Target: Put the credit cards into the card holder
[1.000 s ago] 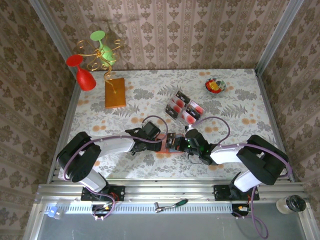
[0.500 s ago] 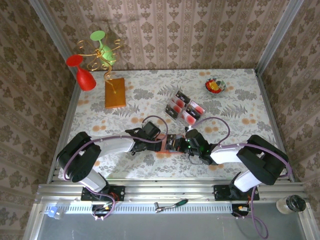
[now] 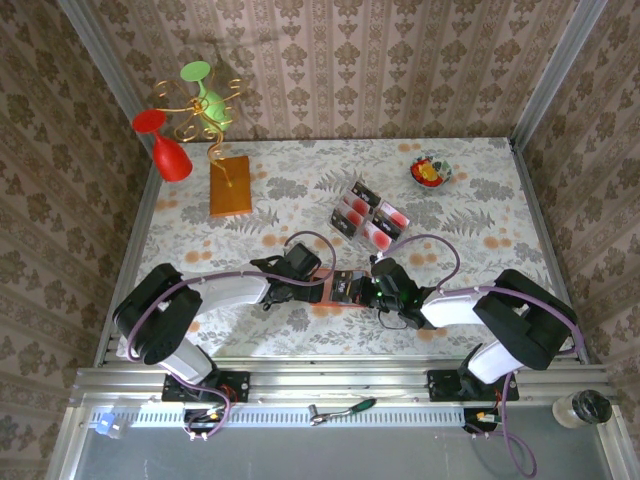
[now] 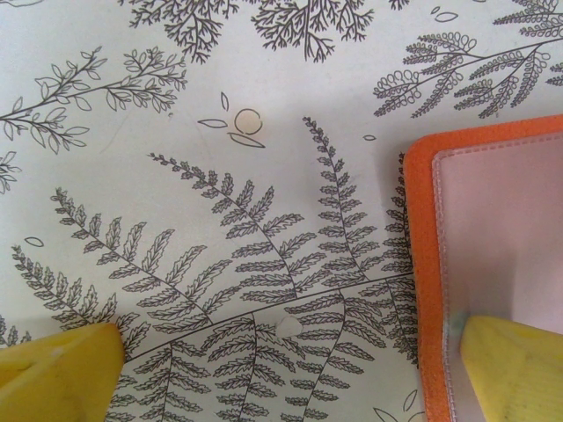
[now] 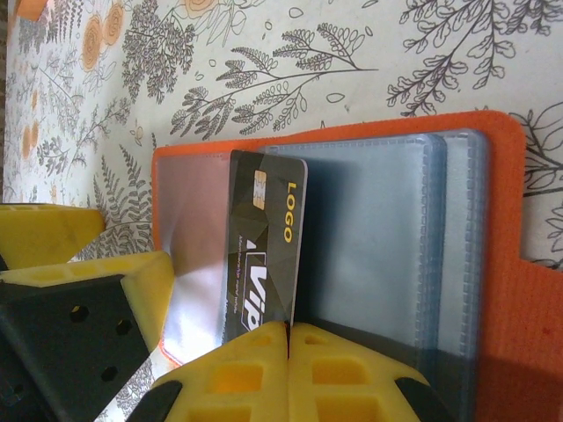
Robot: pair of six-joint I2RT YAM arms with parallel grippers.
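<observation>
Your worktop [image 3: 480,200] is covered with a pale cloth printed with dark fern sprigs and orange blossoms; up close, in the left wrist view, the ferns show as fine line drawings. Brown damask wallpaper closes it in on three sides: the back wall [image 3: 400,60], the left wall [image 3: 50,200] and the right wall [image 3: 600,180]. Grey posts [image 3: 560,70] rise at both far corners. An aluminium rail [image 3: 330,380] runs along the near edge. The light is even, with soft shadows on the back wall above the far left corner.
</observation>
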